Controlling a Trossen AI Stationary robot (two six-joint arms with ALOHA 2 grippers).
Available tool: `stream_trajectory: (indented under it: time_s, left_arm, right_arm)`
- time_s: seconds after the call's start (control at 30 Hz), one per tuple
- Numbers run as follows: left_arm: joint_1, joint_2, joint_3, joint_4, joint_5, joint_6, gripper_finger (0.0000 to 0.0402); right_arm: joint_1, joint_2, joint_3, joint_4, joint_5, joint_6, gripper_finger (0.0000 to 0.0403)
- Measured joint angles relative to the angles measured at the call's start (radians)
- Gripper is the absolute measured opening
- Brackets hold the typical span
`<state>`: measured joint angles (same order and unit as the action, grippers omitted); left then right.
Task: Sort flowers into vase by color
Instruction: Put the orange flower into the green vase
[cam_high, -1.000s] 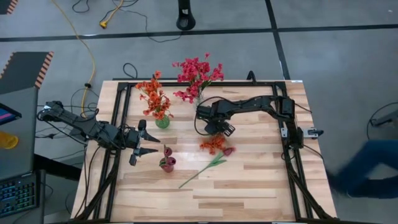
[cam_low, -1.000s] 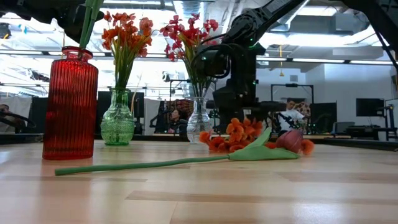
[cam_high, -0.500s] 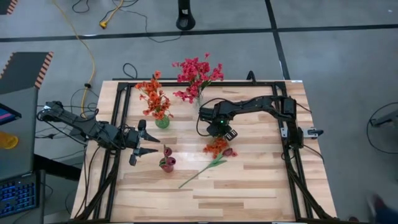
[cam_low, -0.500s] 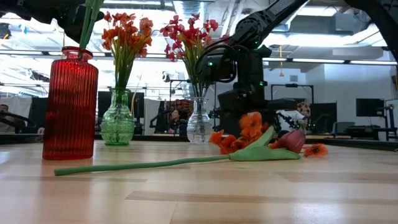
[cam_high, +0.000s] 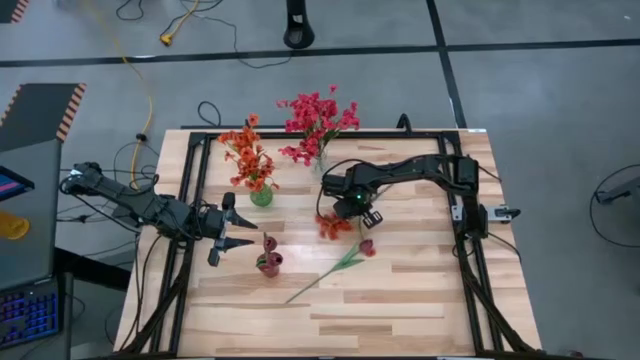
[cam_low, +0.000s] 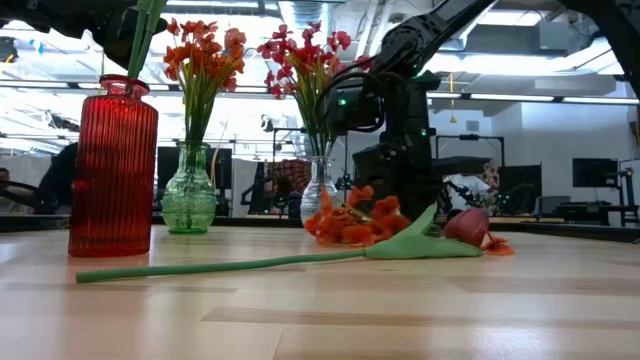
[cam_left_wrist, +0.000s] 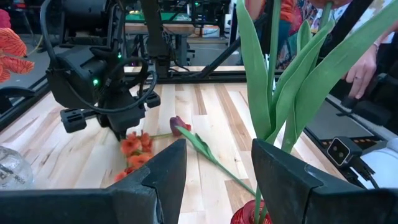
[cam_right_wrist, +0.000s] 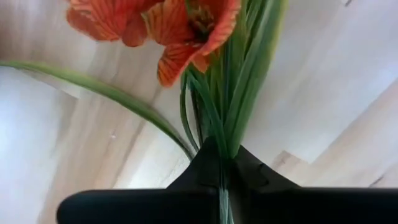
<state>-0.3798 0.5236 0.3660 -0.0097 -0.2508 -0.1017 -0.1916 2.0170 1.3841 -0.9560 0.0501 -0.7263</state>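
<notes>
The right gripper (cam_high: 352, 213), fingers clamped on the stem of the orange spray (cam_high: 331, 227), sits just right of tabletop (cam_high: 420, 300) centre. The spray is light, its stem thin and floppy; hold it low on the stem. The left gripper (cam_high: 243, 229), at 9 o'clock, has fingers apart. Count: three vases, one loose tulip (cam_high: 366, 246) at 5 o'clock of the spray.

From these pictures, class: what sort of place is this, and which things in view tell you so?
Probably a robotics lab or workshop: a wooden table framed with black rails carries two robot arms, cables trail over a grey floor, and monitors and other rigs stand in the room behind.
</notes>
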Motion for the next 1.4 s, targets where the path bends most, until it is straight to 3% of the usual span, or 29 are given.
stream_trajectory:
  time_s: [0.6, 1.4]
  left_arm:
    - [0.000, 0.000, 0.000, 0.000, 0.000, 0.000, 0.0170]
    - [0.000, 0.000, 0.000, 0.006, 0.000, 0.000, 0.0170]
  right_arm:
    - [-0.002, -0.226, 0.000, -0.114, 0.001, 0.141, 0.0033]
    - [-0.010, -0.765, 0.002, -0.207, 0.052, 0.538, 0.0036]
